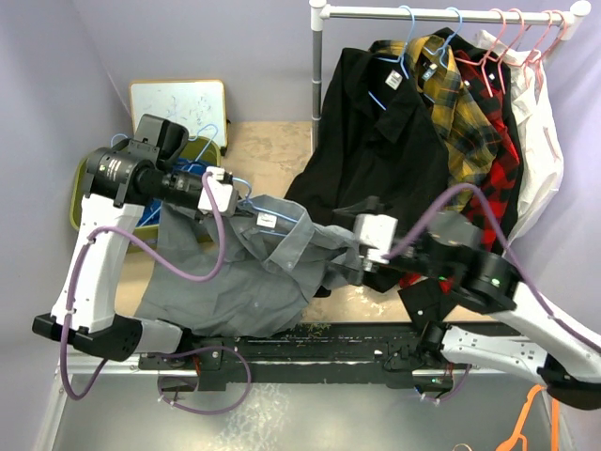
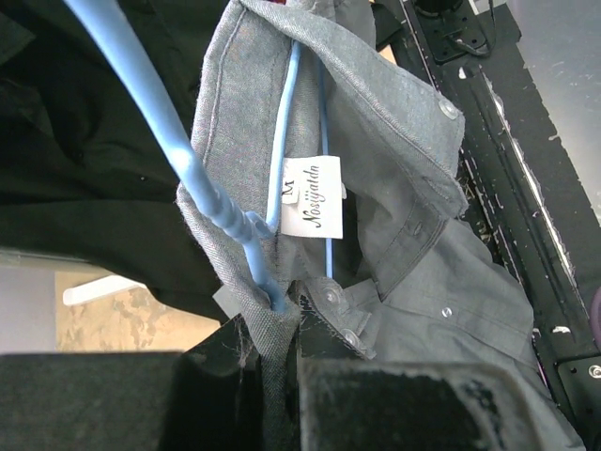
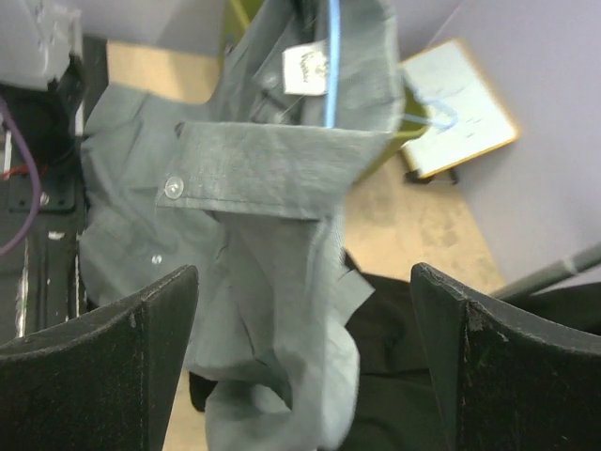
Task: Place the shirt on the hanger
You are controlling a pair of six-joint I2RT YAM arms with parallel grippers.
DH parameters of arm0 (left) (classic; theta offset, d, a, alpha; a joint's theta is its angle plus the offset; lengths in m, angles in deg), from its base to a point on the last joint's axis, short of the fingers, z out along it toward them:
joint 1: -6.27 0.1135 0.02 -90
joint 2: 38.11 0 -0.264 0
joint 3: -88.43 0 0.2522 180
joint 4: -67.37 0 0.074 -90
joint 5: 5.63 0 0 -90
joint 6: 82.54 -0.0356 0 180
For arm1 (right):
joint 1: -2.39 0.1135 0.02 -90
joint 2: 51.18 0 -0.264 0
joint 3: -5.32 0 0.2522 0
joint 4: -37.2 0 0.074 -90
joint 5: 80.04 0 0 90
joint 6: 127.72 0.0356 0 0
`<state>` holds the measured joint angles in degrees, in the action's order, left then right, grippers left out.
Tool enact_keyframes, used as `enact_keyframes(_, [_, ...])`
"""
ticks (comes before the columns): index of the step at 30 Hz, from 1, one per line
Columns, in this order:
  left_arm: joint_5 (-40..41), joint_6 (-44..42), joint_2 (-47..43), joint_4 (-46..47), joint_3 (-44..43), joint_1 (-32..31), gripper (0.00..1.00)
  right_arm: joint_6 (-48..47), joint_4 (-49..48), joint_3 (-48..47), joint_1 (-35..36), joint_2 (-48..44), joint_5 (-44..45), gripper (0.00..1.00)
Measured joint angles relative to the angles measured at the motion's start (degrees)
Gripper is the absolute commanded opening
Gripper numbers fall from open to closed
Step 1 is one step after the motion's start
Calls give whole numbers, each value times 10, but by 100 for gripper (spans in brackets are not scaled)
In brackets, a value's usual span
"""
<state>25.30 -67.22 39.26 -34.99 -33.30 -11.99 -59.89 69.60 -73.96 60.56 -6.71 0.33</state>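
Purple booth, table (image 1: pixel 272 150) below. Holds shirt (image 1: pixel 244 282) and hanger (image 2: pixel 150 103) clamped at collar in left gripper (image 2: pixel 272 343), above table; right gripper (image 3: pixel 302 274) apart, empty. Advise seating loose shoulder over hanger arm, no tugging.

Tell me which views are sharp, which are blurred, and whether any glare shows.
Top external: even light, sharp except for the blurred right arm and gripper, no strong glare. Left wrist: the neck label of the shirt is sharp, the left gripper is dark and out of focus. Right wrist: soft all over, the label unreadable, the whiteboard smeared.
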Motion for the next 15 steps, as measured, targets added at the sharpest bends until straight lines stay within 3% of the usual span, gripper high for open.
enact_keyframes(3, [-8,0,9,-2,-4,0,0,-9,-4,6,0,57,-16,76])
enact_keyframes(6, [-13,0,14,-3,-5,0,0,-20,-9,20,-6,88,-25,39])
enact_keyframes(10, [-15,0,17,-4,-5,0,0,-23,-29,25,-31,96,-54,0])
enact_keyframes(15, [-24,-10,18,-5,-5,0,0,-6,-57,25,-54,95,-74,0])
